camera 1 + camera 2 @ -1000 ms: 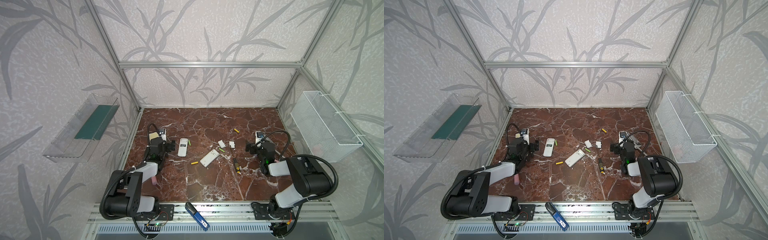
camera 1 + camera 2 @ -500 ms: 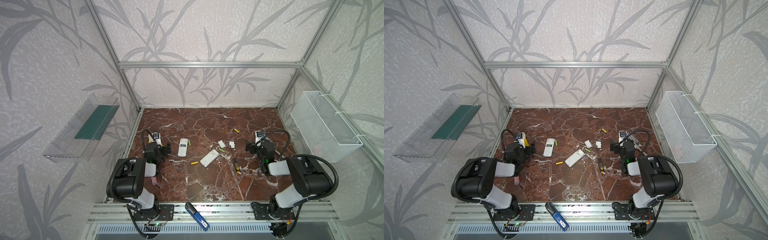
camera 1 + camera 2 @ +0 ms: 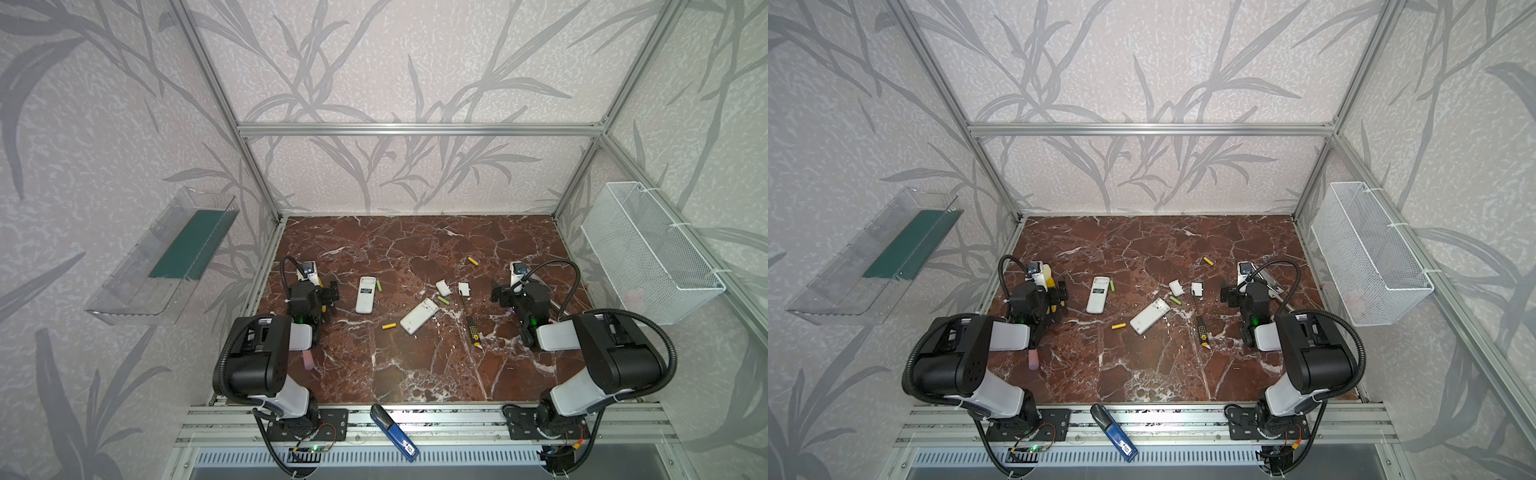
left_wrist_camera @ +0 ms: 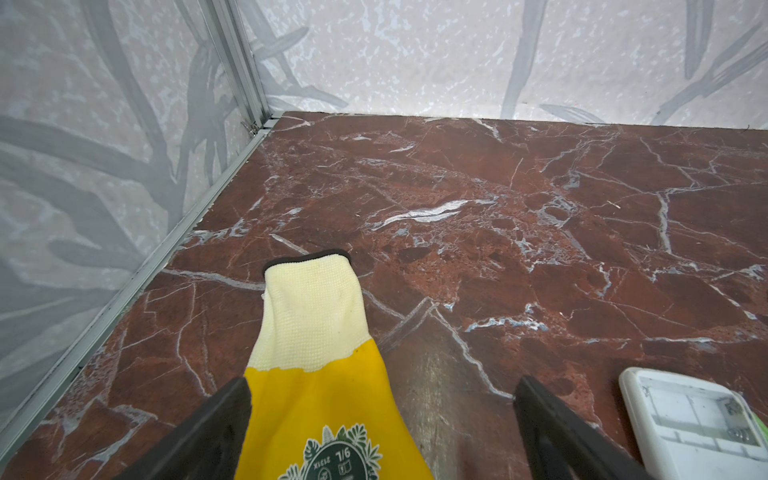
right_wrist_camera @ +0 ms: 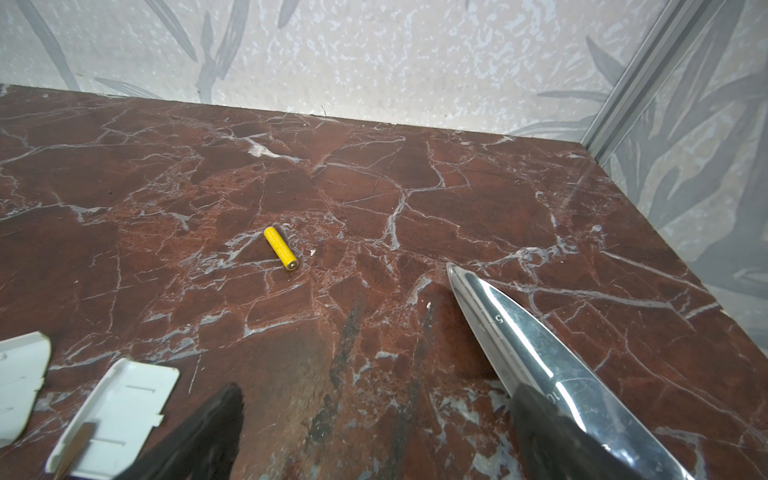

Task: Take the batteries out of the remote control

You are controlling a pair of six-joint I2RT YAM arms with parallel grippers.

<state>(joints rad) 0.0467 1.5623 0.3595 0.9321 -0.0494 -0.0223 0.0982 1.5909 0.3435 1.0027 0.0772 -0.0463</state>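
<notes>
Leaf-patterned wall panels on an aluminium frame enclose a red-brown marble table (image 3: pixel 415 365). Fixtures: white wire basket (image 3: pixel 648 253) on the right wall, clear plastic shelf (image 3: pixel 166 257) on the left wall. Two arms, folded low at the near left and near right. Left hand (image 4: pixel 384 384): fingers spread wide, gripping nothing, poised over a yellow-and-cream glove (image 4: pixel 311 316) by the table's left edge. Right hand (image 5: pixel 378 391): likewise spread and empty, by the right edge; a polished metal blade (image 5: pixel 540 345) lies beside one finger, contact not determinable. Left remote (image 3: pixel 365 294): white, back upward, battery bay uncovered and, in the left wrist view, apparently vacant. Centre remote (image 3: pixel 419 316): white, back upward, lying askew, bay uncovered; contents too small to confirm. Screwdriver (image 3: pixel 471 324): black-and-yellow handle, right of the centre remote. Left cover (image 3: pixel 443 287) and right cover (image 3: pixel 464 289): white, detached, side by side just beyond the centre remote. Batteries, four, all loose on the table: far yellow battery (image 3: pixel 473 261), well apart toward the far right; near yellow battery (image 3: pixel 389 326), just left of the centre remote; left green battery (image 3: pixel 379 285), just beside the left remote; centre green battery (image 3: pixel 444 300), between the centre remote and the left cover. Status, as judged: unloading appears complete; nothing evidently left to extract.
</notes>
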